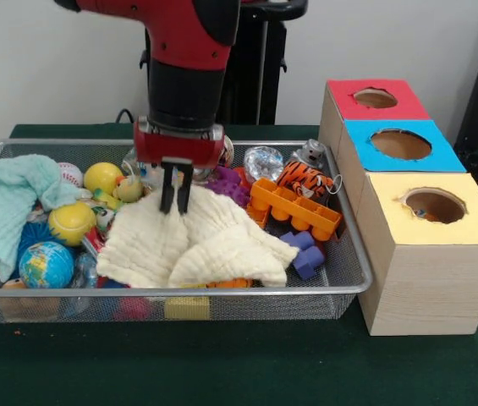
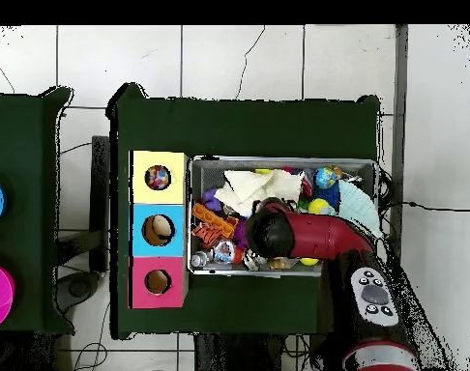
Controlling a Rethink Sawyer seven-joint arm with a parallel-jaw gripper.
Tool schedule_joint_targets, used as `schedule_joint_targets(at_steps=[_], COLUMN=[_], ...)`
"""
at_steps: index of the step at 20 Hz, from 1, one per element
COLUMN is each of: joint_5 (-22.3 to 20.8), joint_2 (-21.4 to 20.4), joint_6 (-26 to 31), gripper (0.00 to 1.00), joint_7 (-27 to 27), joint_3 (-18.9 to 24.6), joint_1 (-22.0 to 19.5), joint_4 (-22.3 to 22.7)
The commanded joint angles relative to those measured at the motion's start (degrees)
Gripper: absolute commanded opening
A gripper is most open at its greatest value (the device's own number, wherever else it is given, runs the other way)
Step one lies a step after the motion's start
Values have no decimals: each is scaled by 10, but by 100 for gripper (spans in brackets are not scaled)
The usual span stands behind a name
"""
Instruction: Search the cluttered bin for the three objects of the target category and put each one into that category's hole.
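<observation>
Over the wire bin point(image 1: 340, 292), the gripper point(image 1: 175, 201) has its fingers nearly together, pinching a fold of the cream cloth point(image 1: 192, 241). Beside the orange brick point(image 1: 293, 207), it looks light and limp; grip a bunched ridge.

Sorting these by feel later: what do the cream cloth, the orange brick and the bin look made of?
The cream cloth looks like soft crinkled cotton gauze, matte, judging by its puckered folds. The orange brick seems hard moulded plastic, smooth with a slight sheen and round studs. The bin looks like fine metal wire mesh, see-through, with a shiny rim.
</observation>
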Motion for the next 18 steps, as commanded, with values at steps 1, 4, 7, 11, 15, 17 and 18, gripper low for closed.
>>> schedule_joint_targets(at_steps=[1,4,7,11,15,17,18], joint_5=[15,6,-1,-6,-2,1,0], joint_2=[-104,-115,-119,-126,-124,-126,-126], joint_6=[206,235,269,328,336,333,339], gripper=[0,0,0,0,0,0,0], joint_7=[-14,-18,-22,-31,-40,-40,-40], joint_3=[-17,-10,0,12,31,36,35], joint_1=[7,3,-1,1,-7,-9,-8], joint_4=[12,2,-17,-54,-67,-65,-68])
